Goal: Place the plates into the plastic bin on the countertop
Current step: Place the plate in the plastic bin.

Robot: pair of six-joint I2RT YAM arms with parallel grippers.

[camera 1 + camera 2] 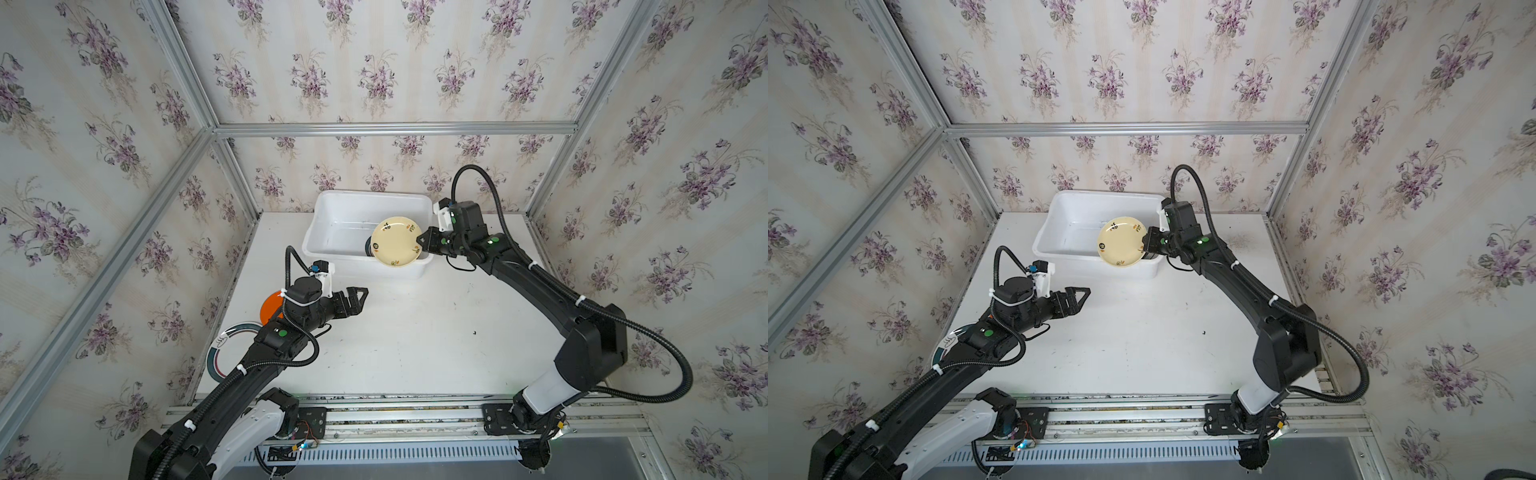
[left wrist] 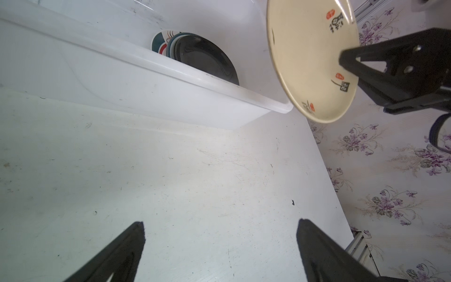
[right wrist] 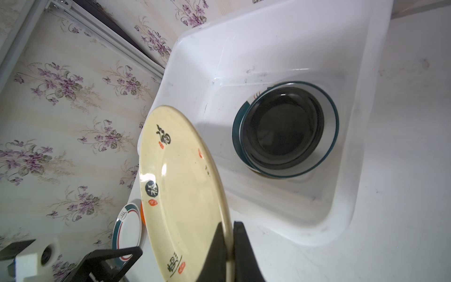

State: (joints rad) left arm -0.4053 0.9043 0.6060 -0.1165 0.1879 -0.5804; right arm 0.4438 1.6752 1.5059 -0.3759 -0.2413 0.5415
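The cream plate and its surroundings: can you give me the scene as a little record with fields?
Cream plate: tilted, in the air over a corner of the plastic bin
Right gripper: shut on the cream plate's rim
In the bin: stack, black plate on top
Left gripper: open, empty, above the countertop
Outside the bin: orange plate, teal-rimmed plate, at the countertop's left edge

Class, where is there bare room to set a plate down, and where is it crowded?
Free: the plastic bin's floor beside the stacked plates; the countertop's middle before the bin. Crowded: the left edge, with the orange plate and teal-rimmed plate.
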